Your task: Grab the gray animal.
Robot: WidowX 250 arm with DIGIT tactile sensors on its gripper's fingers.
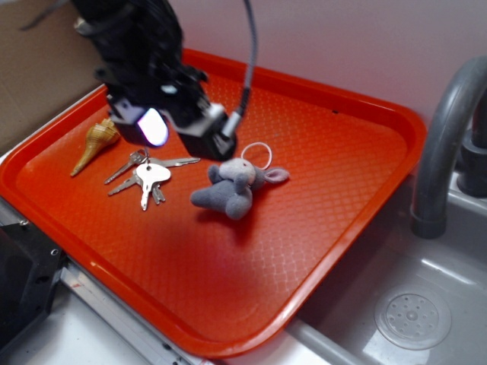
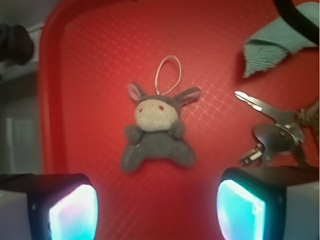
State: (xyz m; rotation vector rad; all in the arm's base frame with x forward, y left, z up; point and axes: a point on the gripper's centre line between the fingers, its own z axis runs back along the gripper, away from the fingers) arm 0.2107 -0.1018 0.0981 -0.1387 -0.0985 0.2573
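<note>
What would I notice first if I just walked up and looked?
Probably the big orange tray, with a little gray plush animal lying near its middle. Just left of the animal sits a bunch of keys, and a shell lies further left. The robot's black hand hovers above them, open, its pads glowing.
</note>
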